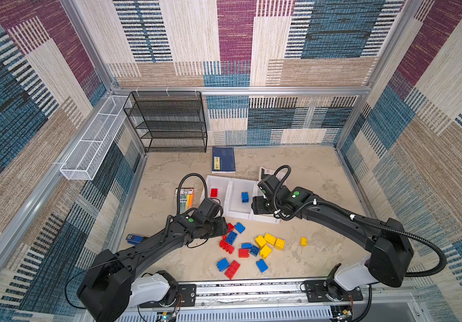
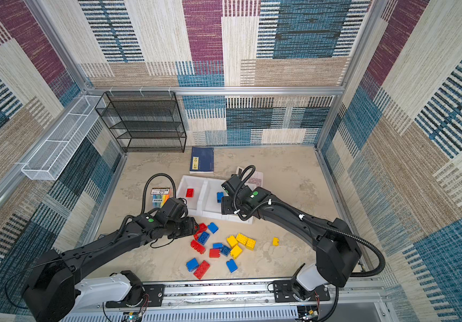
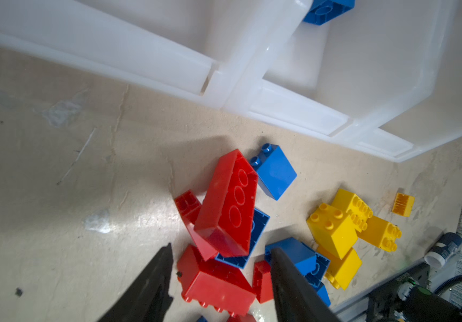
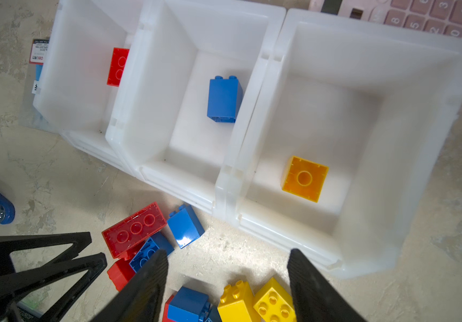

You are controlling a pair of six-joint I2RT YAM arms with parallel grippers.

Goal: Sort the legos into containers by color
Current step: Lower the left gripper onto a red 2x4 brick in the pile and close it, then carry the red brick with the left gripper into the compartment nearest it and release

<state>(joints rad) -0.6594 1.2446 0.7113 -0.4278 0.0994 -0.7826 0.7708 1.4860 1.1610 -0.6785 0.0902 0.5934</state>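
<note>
My left gripper [image 3: 221,248] hangs part-open over the loose legos [image 1: 243,253], jaws either side of a red brick [image 3: 216,284] without clearly gripping it, between the containers [image 1: 238,214] and the front edge of the surface [image 1: 322,195]. My right gripper [image 4: 228,252], wide and empty, hovers above the containers' near rim; each bin holds one brick.

Three white plastic open-top bins [image 4: 185,192], joined in row. Inside: one red studded plastic brick [image 4: 117,67], one blue brick [image 4: 224,99], one yellow brick [image 4: 304,178]. Loose on table [image 1: 308,181]: five red bricks [image 1: 232,269], six blue bricks [image 1: 262,265], five yellow bricks [image 1: 270,239]. One black mesh rack [image 1: 168,122], one white wire basket [image 1: 93,145], one dark blue book [image 1: 223,159], one marker pack [image 1: 186,199].
</note>
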